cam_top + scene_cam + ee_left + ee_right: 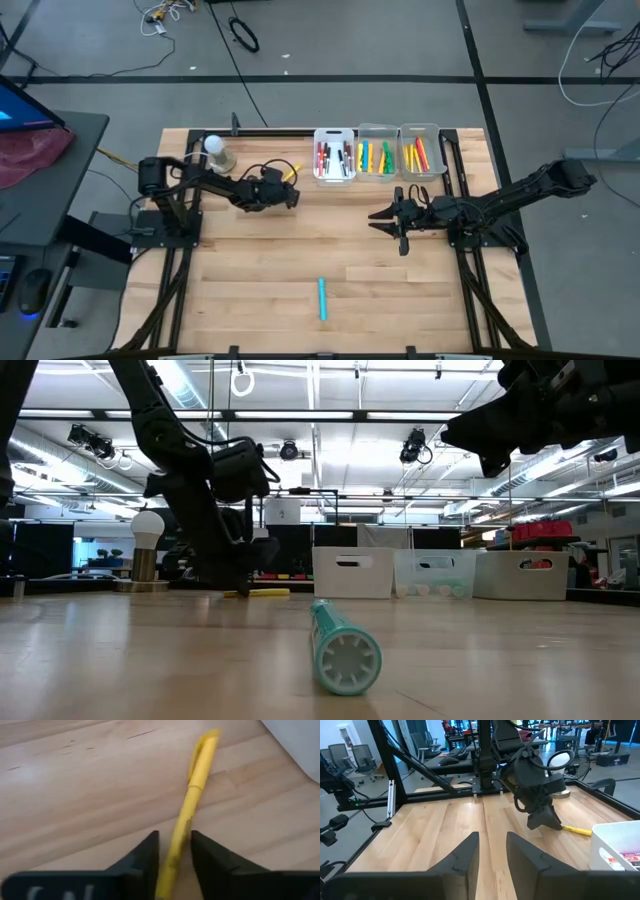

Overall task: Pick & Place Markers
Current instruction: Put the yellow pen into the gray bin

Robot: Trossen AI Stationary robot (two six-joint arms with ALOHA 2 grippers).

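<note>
A yellow marker [197, 780] lies flat on the wooden table near the white bin [335, 155]; it also shows in the high view [290, 174] and the low view [258, 593]. My left gripper [175, 840] has come down over it, one finger on each side of the barrel. A cyan marker [323, 298] lies on its side near the table's front edge [340, 650]. My right gripper [388, 216] hangs above the table right of centre, open with nothing between its fingers [492, 845]. The bins hold several more markers. My left gripper has the yellow marker's barrel [181, 832] between its two fingers, toward the end away from the bin. The fingers slant down from the table's left side. The marker runs forward out of the gap toward the bin. It lies on the table along its length.
Three small bins stand in a row at the far edge: a white one and two clear ones [377, 152] [420, 150], holding red, yellow, green and orange markers. A white bulb on a base [215, 152] stands at the far left. Bare wood lies between the arms.
</note>
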